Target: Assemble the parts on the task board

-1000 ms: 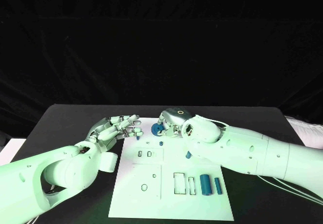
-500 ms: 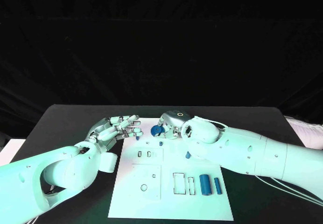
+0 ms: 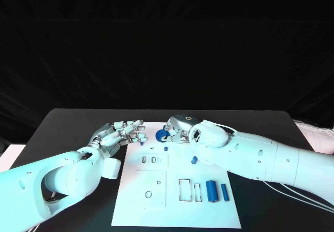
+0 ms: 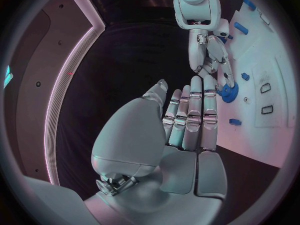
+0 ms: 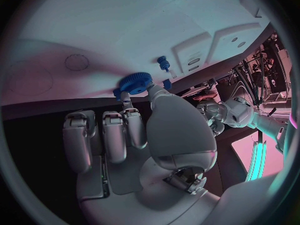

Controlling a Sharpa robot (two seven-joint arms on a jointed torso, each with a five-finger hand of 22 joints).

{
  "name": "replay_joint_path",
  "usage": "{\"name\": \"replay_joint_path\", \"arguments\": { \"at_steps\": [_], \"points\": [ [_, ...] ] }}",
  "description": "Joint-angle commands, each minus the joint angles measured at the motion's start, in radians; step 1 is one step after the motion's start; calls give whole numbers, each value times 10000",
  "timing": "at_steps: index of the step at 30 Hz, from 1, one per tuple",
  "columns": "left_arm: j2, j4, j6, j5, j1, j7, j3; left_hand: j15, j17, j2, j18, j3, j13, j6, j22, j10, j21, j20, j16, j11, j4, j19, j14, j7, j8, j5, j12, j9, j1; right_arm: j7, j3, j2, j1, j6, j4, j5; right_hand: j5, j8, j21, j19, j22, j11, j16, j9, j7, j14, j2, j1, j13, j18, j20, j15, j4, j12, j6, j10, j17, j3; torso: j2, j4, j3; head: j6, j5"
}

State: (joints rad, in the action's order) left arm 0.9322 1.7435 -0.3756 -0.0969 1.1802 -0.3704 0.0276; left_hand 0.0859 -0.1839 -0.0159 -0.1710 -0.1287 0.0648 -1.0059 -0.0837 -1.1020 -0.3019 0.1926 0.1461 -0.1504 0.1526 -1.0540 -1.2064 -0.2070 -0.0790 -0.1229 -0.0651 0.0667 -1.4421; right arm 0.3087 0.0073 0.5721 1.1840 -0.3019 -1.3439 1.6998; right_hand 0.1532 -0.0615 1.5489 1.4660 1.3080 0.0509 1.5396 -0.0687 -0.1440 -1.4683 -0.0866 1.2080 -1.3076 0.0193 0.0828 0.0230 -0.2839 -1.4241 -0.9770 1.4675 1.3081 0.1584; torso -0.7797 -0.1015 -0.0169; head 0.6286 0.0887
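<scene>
The white task board (image 3: pixel 149 205) lies in the middle of the black table. My right hand (image 3: pixel 179 128) pinches a blue gear (image 3: pixel 162 134) between thumb and a finger just over the board's far end; the gear (image 5: pixel 133 82) sits at the fingertips (image 5: pixel 129 103) close to the board surface. My left hand (image 3: pixel 119 133) hovers at the board's far left corner, fingers (image 4: pixel 190 116) straight and side by side, holding nothing. A small blue part (image 4: pixel 235 121) lies on the board beside those fingers. A small blue peg (image 5: pixel 164 62) stands near the gear.
A blue cylinder (image 3: pixel 212 191) (image 3: pixel 225 192) and a thin blue bar (image 3: pixel 198 192) lie at the board's near right beside a rectangular slot (image 3: pixel 185 189). A small blue part (image 3: pixel 194 160) sits under my right forearm. Bare black table (image 3: pixel 62 130) surrounds the board.
</scene>
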Motion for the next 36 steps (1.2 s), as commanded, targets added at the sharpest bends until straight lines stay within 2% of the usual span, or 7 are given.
{"name": "replay_joint_path", "arguments": {
  "at_steps": [1,7,14,18,22,30,36],
  "points": [
    [-14,2,103,-7,10,1,-7,49,-11,15,-118,-8,-14,17,11,53,53,18,-46,-8,-39,-23,-5,-41,63,11,40,-12,-123,-319,13,212,-8,-1232,-213,-233,109,-44,53,852,2232,45,65,9,16,-894,126,-3,-1858,-103,63,-60,-2,-56,-114,570,1957,-69,5,7,6,-23,-7],
    [18,-9,88,-7,9,-2,-7,49,-11,15,-118,-8,-14,17,11,53,53,18,-46,-8,-39,-23,-4,-41,64,11,40,-12,-123,-2044,155,1054,25,-2267,-758,-1877,333,-26,36,832,2195,39,39,16,18,-879,99,218,-1802,-94,55,-51,129,62,-133,528,1892,-89,23,60,5,-75,15],
    [35,-3,109,-7,9,-23,-6,49,-13,20,-117,-18,-15,18,14,59,55,18,-52,-9,-46,-23,-4,-42,68,9,40,-12,-131,-3245,336,2530,151,-1383,-1339,-3950,412,-29,32,826,2189,37,39,18,13,-879,-113,822,-1790,-93,54,-50,608,109,-138,502,1902,-109,51,139,35,-99,66],
    [29,-5,145,-7,9,-47,-6,50,-15,29,-117,-35,-14,16,16,62,57,18,-60,-7,-56,-23,-4,-37,70,6,37,-11,-145,-3725,370,3351,188,-587,-1343,-4652,318,-74,51,849,2237,10,48,-3,40,-884,-215,1343,-1805,-103,38,-28,1060,91,-305,509,1928,-78,83,216,55,-117,138],
    [25,-10,188,-5,7,-60,-5,45,-22,43,-119,-65,-9,-8,21,47,59,15,-73,3,-72,-26,-11,-20,65,5,24,-6,-165,-4044,374,3873,125,-295,-1224,-5185,380,-67,51,849,2240,-10,39,1,52,-879,-345,1749,-1790,-104,20,-10,1433,131,-395,494,1908,-67,90,293,108,-112,136],
    [-25,-68,230,9,2,-64,-2,42,-26,48,-120,-77,-7,-23,22,34,60,14,-77,9,-75,-29,-17,-15,62,5,17,-3,-169,-4477,368,4333,-120,-281,-871,-6096,221,-42,44,841,2226,0,40,10,50,-881,-451,1572,-1764,-101,24,-19,1424,192,-395,472,1917,-303,97,353,206,-132,226],
    [-54,-104,236,11,-2,-70,0,42,-26,48,-120,-77,-7,-23,22,34,60,14,-77,9,-75,-29,-17,-15,62,5,17,-3,-169,-4484,366,4297,-336,-264,-690,-6001,205,-25,41,837,2218,-1,40,18,49,-881,-500,1605,-1751,-99,24,-19,1477,220,-353,462,1918,-375,98,337,205,-70,211]
  ]
}}
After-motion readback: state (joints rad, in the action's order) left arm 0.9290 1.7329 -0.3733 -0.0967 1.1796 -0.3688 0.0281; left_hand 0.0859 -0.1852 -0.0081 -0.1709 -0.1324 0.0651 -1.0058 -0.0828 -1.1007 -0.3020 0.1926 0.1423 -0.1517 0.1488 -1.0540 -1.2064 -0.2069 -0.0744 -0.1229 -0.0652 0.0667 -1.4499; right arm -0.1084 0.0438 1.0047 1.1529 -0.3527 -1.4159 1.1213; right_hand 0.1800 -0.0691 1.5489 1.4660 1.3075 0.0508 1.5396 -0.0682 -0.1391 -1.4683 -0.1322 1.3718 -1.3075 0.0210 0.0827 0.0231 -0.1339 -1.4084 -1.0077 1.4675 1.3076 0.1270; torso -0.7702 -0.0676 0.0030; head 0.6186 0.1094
